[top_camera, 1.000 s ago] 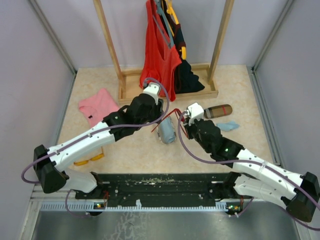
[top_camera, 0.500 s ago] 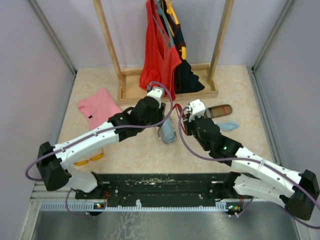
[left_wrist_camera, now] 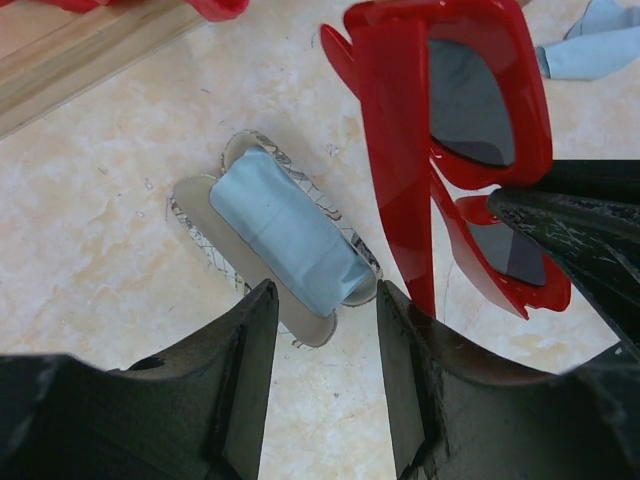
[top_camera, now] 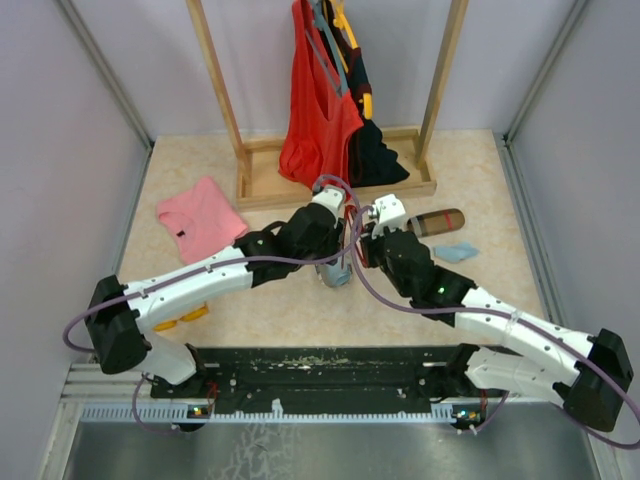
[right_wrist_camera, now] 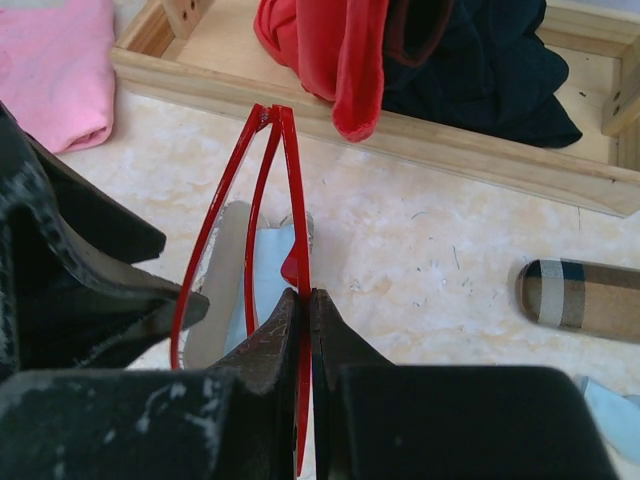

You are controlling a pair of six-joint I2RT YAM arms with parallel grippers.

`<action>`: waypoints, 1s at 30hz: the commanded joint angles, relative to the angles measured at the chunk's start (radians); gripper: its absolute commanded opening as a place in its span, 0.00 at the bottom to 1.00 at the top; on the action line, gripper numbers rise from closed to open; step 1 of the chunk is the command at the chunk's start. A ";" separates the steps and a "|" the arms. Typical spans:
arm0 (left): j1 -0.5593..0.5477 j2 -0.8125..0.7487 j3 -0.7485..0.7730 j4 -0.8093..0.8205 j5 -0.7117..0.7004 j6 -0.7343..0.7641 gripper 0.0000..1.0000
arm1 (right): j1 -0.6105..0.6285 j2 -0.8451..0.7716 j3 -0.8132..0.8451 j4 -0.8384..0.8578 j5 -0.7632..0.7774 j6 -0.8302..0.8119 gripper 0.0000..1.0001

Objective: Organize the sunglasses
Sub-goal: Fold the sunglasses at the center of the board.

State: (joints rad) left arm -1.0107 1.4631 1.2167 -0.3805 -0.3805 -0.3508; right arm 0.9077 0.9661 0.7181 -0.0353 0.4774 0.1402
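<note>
**Inspector:** Left gripper (left_wrist_camera: pixel 323 295) is half open with nothing between the jaws, over the grey pouch (left_wrist_camera: pixel 195 200). The sunglasses (left_wrist_camera: pixel 400 150) hang at its 3 o'clock, pinched in the closed right gripper (right_wrist_camera: pixel 305 300).

**Supervisor:** Hazards?

**Inspector:** A frame arm could snag the left finger and twist loose. Rack base (right_wrist_camera: pixel 480 158) bars 12 o'clock. The table (top_camera: pixel 280 305) offers room towards 6.

1. Left wrist view: the thick red-framed sunglasses (left_wrist_camera: pixel 400 150) run off the top edge; the right gripper (right_wrist_camera: pixel 308 296) covers part of one lens.
2. Top view: a yellow object (top_camera: pixel 182 319) half under the left arm is too small to identify.
3. Right wrist view: the brown oblong striped case (right_wrist_camera: pixel 585 298) is cut by the right edge; the light blue cloth square (right_wrist_camera: pixel 612 402) shows only a corner.
</note>
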 commanded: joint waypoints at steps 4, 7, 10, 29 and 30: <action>-0.024 0.038 0.054 0.033 0.015 -0.019 0.50 | 0.010 0.014 0.055 0.073 0.000 0.040 0.00; -0.027 0.048 0.066 0.041 0.022 -0.020 0.50 | 0.010 0.016 0.050 0.076 -0.011 0.056 0.00; -0.030 0.058 0.077 0.051 0.032 -0.021 0.50 | 0.010 0.012 0.038 0.084 -0.026 0.085 0.00; 0.100 -0.218 -0.152 0.094 0.021 -0.076 0.57 | -0.110 0.022 0.068 -0.084 -0.075 0.258 0.00; 0.146 -0.254 -0.191 0.118 0.087 -0.081 0.58 | -0.135 0.031 0.082 -0.107 -0.112 0.270 0.00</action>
State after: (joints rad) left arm -0.9775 1.3483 1.1301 -0.3462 -0.3832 -0.3973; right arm 0.8509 0.9848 0.7219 -0.0799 0.4610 0.3470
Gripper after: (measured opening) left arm 0.561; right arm 0.025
